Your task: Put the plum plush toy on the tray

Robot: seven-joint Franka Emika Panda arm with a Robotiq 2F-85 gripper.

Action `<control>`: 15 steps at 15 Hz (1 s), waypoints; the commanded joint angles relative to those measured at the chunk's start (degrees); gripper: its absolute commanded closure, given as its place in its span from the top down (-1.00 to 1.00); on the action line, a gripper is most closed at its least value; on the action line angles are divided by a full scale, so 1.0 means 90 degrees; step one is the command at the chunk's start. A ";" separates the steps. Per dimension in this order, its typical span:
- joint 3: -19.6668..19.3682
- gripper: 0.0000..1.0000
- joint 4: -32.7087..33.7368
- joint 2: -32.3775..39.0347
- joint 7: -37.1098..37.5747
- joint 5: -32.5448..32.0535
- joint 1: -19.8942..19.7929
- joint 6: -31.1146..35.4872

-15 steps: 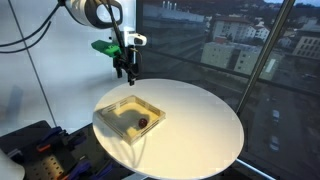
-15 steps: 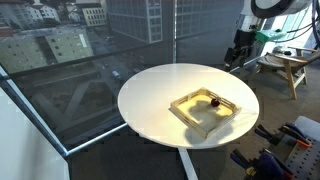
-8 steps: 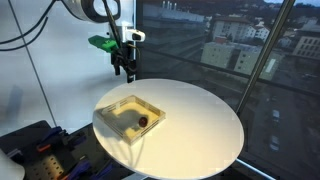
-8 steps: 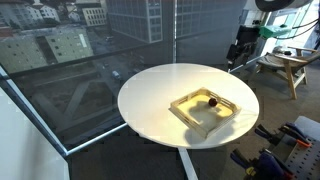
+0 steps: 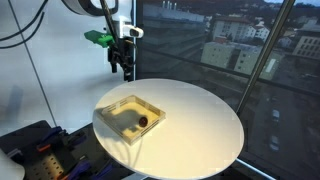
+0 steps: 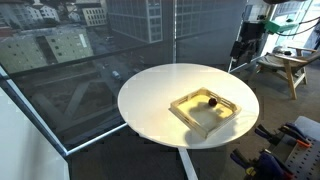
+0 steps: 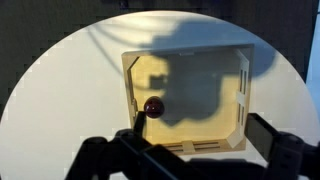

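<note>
Purple plum plush toy [image 7: 153, 105] in tray [image 7: 128, 95], gripper [image 5: 126, 73] wide-spread, well above

plum plush toy [image 7: 153, 105] in tray [image 7: 128, 92], tray on table [image 7: 60, 100], gripper [image 5: 127, 72] above table's edge

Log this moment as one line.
gripper: open, empty, raised apart from tray | plum plush toy: lying in tray | task: toy placed
</note>
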 commanded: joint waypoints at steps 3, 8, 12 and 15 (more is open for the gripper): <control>-0.0025 1.00 0.0074 -0.0181 0.0130 0.0072 0.0012 -0.0388; -0.0019 1.00 0.0011 -0.0101 0.0039 -0.0006 0.0018 -0.0272; -0.0019 1.00 0.0011 -0.0108 0.0043 -0.0006 0.0018 -0.0276; -0.0019 1.00 0.0011 -0.0109 0.0044 -0.0006 0.0018 -0.0276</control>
